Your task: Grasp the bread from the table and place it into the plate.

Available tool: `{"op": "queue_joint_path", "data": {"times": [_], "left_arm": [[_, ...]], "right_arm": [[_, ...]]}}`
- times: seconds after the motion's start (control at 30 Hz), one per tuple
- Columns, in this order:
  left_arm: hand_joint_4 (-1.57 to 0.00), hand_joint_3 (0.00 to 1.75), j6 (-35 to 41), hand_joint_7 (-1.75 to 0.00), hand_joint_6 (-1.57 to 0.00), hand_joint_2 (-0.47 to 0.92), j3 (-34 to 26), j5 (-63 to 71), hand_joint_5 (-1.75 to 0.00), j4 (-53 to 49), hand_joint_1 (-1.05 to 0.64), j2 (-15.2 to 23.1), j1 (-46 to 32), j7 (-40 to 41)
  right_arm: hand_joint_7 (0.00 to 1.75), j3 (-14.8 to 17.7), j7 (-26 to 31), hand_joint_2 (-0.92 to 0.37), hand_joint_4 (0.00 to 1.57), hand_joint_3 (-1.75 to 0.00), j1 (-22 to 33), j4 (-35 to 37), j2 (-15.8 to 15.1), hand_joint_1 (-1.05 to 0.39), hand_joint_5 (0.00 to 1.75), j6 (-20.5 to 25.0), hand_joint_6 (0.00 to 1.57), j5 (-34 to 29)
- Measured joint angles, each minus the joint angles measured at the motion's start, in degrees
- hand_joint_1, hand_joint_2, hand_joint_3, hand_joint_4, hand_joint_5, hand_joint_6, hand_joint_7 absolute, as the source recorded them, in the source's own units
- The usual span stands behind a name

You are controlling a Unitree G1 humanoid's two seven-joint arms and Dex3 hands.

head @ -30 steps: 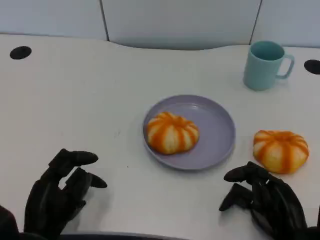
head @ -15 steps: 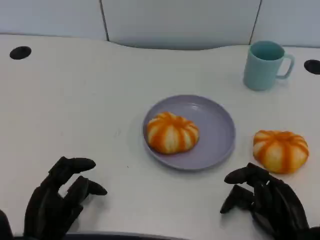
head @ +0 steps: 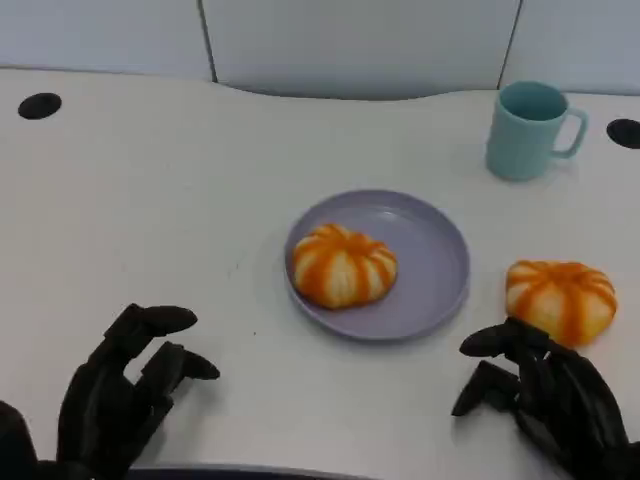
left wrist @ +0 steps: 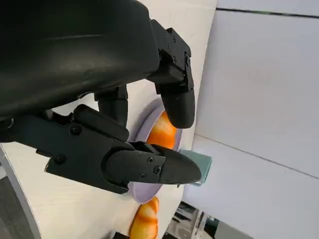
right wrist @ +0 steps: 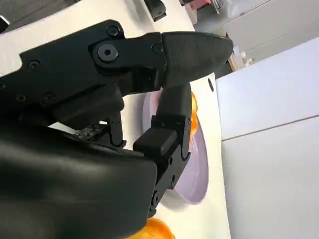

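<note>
With fingers spread and empty, the right hand (head: 545,405) sits near the loose bread (head: 560,300) and could nudge it off toward the table (head: 150,200) edge instead of grasping it.

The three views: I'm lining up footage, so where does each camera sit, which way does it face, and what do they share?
Head view: high on the robot, looking down at the table; left hand and right hand show.
Left wrist view: behind the left hand, facing across the table toward the plate.
Right wrist view: behind the right hand, facing the plate too.
Shared: all three show the plate and the bread on it; head and left wrist views also show the mug and the loose bread.
</note>
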State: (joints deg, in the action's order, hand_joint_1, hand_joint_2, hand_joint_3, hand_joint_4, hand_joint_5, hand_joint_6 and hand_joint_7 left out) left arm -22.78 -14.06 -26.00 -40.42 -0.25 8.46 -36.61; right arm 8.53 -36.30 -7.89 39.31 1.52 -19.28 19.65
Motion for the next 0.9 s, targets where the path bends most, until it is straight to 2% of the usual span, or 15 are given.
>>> {"op": "queue_joint_path", "data": {"times": [0.13, 0.5, 0.9], "left_arm": [[-0.33, 0.25, 0.0, -1.31, -0.33, 0.92, -0.2, 0.48, -1.75, -0.04, -0.7, 0.0, 0.03, -0.01], [-0.33, 0.25, -0.29, -1.32, -0.33, 0.92, -1.04, 0.71, -1.75, -0.57, -0.69, -0.03, 0.2, -0.06], [-0.33, 0.25, -0.27, -1.32, -0.32, 0.92, -1.17, 0.69, -1.75, -0.69, -0.68, -0.07, 0.22, -0.58]], "right_arm": [[0.98, 0.79, -1.54, -0.92, 0.69, -0.39, -1.25, 2.6, -0.18, -0.45, 1.45, -1.83, 0.69, 0.16], [0.99, 0.78, -1.15, -0.92, 0.67, -0.38, -1.13, 2.27, -0.15, -0.45, 1.45, -1.68, 0.7, 0.01], [1.04, -0.26, 1.06, -0.92, 0.66, -0.39, 1.06, -1.65, 0.06, -0.43, 1.49, 0.0, 0.69, -1.04]]}}
